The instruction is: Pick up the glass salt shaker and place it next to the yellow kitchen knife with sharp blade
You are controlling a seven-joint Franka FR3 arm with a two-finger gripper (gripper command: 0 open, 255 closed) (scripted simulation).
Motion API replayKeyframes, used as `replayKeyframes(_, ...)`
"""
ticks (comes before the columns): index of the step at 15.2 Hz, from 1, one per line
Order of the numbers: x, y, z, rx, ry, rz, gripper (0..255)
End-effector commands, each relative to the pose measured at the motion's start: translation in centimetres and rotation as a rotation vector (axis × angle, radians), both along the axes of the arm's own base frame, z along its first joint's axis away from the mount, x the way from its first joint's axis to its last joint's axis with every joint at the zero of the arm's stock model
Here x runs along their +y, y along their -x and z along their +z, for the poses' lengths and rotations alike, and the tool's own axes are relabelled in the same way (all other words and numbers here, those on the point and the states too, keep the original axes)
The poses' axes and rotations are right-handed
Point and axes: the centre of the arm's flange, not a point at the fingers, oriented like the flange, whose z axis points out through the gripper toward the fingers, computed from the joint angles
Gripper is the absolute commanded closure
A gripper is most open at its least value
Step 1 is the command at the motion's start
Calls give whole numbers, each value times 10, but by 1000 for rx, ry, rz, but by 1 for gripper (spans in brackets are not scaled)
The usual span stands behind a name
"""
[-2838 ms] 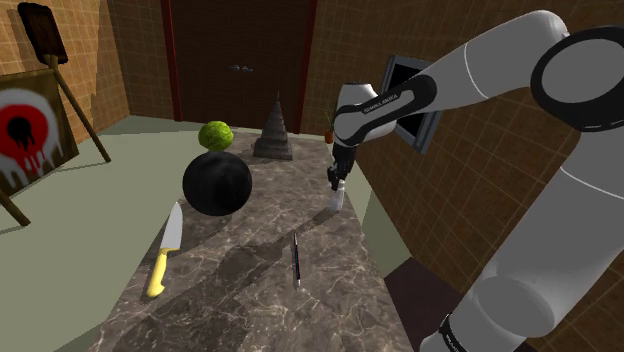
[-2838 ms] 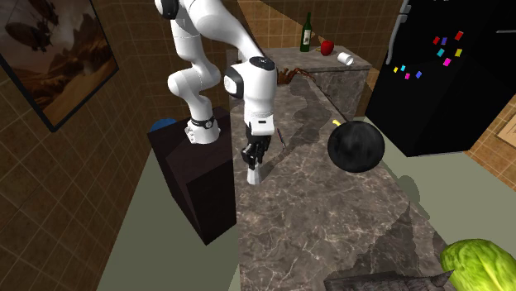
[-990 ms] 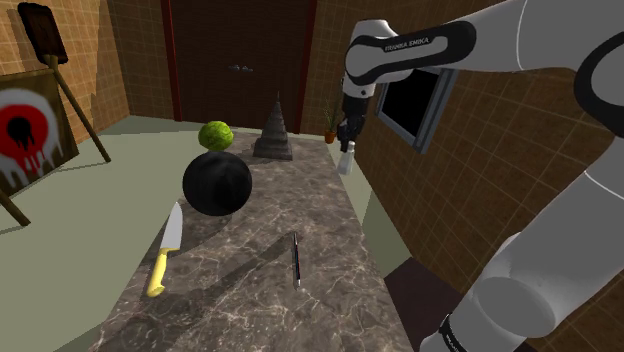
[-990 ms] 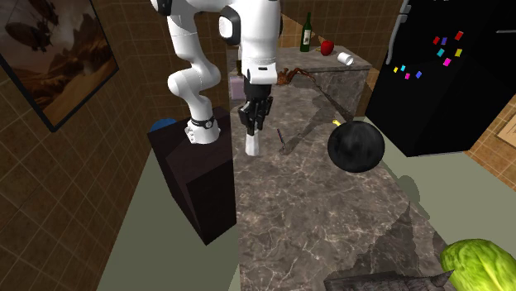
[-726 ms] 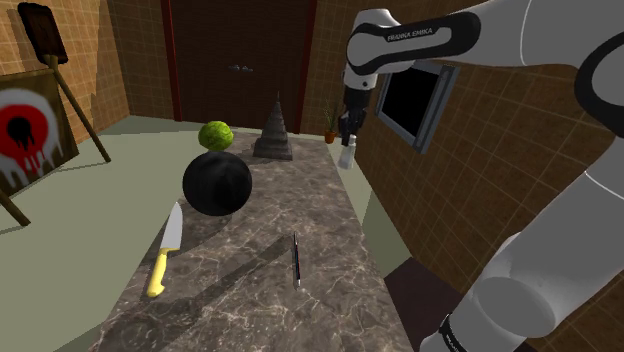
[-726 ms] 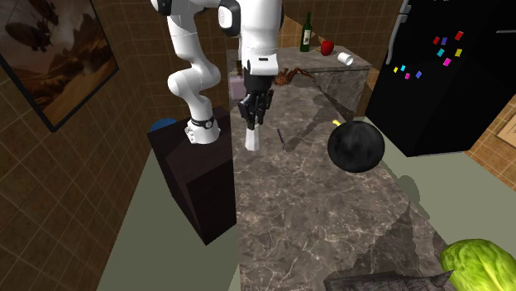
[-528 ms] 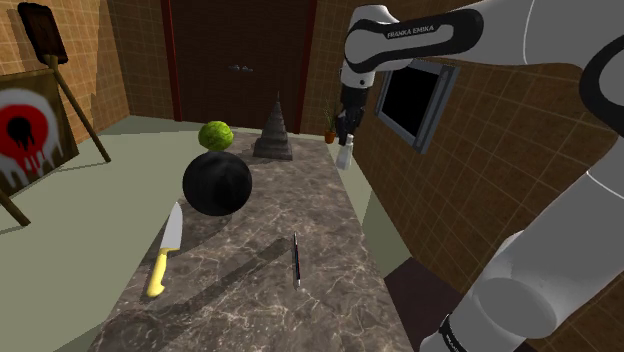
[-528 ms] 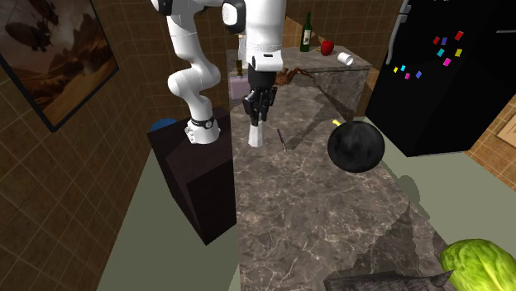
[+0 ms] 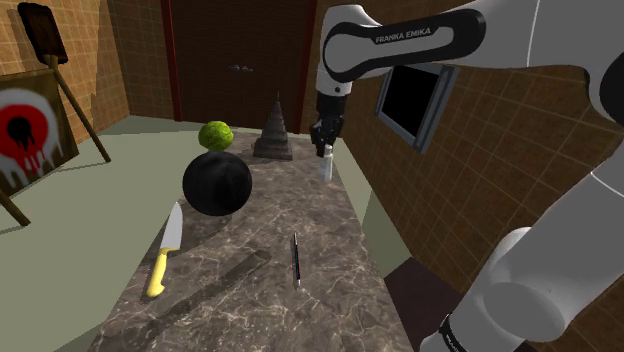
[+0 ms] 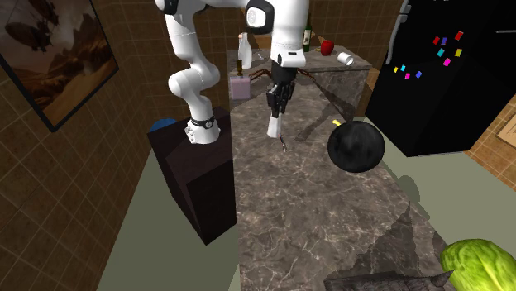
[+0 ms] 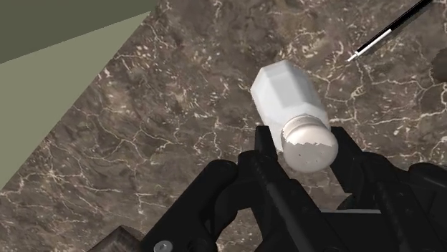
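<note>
A pale salt shaker (image 9: 324,168) with a rounded cap hangs from my gripper (image 9: 323,151), which is shut on its top end. The shaker is in the air above the marble counter (image 9: 250,290), near the counter's right side in the shoulder view. In the wrist view the two fingers (image 11: 266,140) clasp the shaker (image 11: 289,101) at its cap, with marble beneath. The knife (image 9: 164,252) has a yellow handle and a grey blade. It lies flat near the counter's left edge, well away from the shaker, in front of the black ball (image 9: 216,184) in the shoulder view. The second exterior view shows the shaker (image 10: 274,126) under the gripper (image 10: 277,111).
A black pen (image 9: 296,260) lies mid-counter. A green cabbage (image 9: 214,135) and a grey cone (image 9: 273,130) stand at the far end. Behind the arm in the second exterior view are a pink box (image 10: 241,86), a bottle (image 10: 308,33), an apple (image 10: 326,46) and a black fridge (image 10: 438,74).
The gripper lifted the shaker off the counter's right edge, then carried it toward the shoulder view's left, over the marble. The other objects stayed put.
</note>
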Motion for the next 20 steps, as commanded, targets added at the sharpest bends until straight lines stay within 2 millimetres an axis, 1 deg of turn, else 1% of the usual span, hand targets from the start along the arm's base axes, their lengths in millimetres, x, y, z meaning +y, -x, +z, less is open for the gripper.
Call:
replayKeyframes(1,27,1,-4,0,0,-1,255)
replayKeyframes(20,274,26,-42,0,0,-1,255)
